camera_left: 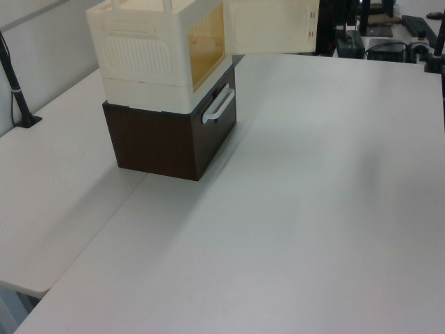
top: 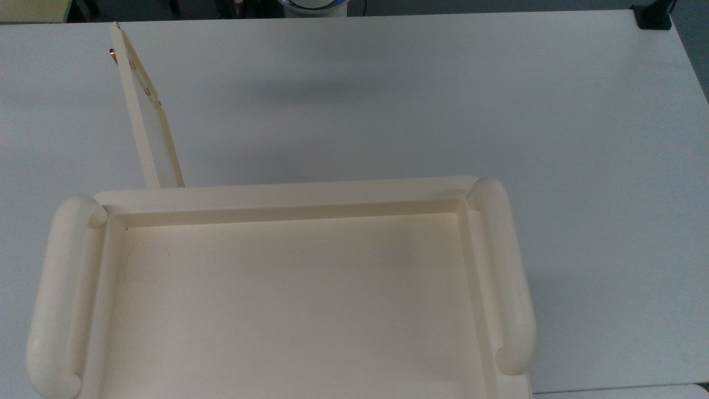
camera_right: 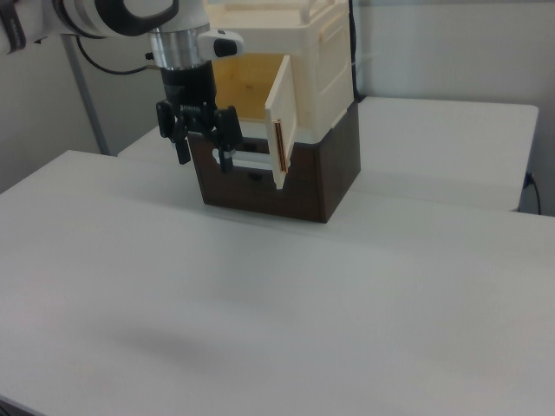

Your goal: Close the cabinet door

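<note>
The cream cabinet [top: 277, 195] [camera_left: 142, 59] [camera_right: 328, 61] stands on a dark brown box [camera_left: 161, 142] [camera_right: 336, 169]. The cabinet door [top: 147, 113] [camera_left: 270, 26] [camera_right: 283, 130] is swung wide open, roughly at a right angle to the cabinet front, and the yellowish inside shows. A copper-coloured strip sits near the door's free edge. In the right view my gripper [camera_right: 205, 159] hangs fingers down in front of the opening, just to the right view's left of the door's free edge. It is open, holds nothing and does not touch the door.
The brown box has a white handle [camera_left: 217, 106] on its front. A wide white table [top: 443, 100] [camera_left: 313, 209] stretches around the cabinet. The robot's base [top: 316, 4] sits at the top view's upper edge. A black clamp [top: 653, 18] is fixed at a table corner.
</note>
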Tool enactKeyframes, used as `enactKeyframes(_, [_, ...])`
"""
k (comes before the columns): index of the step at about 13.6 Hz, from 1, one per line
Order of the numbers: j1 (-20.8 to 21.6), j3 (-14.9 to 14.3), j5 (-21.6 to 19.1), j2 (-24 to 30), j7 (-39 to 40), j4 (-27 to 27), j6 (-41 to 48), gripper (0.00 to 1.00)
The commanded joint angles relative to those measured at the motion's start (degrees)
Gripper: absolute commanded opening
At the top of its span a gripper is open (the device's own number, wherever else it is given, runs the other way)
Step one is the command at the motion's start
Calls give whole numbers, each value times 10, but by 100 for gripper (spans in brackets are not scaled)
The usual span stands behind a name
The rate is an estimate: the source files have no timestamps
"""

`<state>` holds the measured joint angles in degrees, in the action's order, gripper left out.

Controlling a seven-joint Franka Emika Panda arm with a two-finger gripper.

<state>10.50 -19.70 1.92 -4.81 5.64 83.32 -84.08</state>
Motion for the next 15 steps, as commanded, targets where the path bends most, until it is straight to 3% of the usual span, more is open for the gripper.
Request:
enactKeyframes(1, [0,-2,-5,10,9,8,4,100])
enactKeyframes(9, [-8,-2,-28,11,40,8,5,99])
enactKeyframes(12, [-8,-2,-30,11,41,8,5,59])
enactKeyframes(13, [-14,-3,-31,12,48,8,4,33])
enactKeyframes(14, [-20,-3,-32,12,57,8,4,19])
enactKeyframes(15, [-24,-3,-36,11,65,8,4,17])
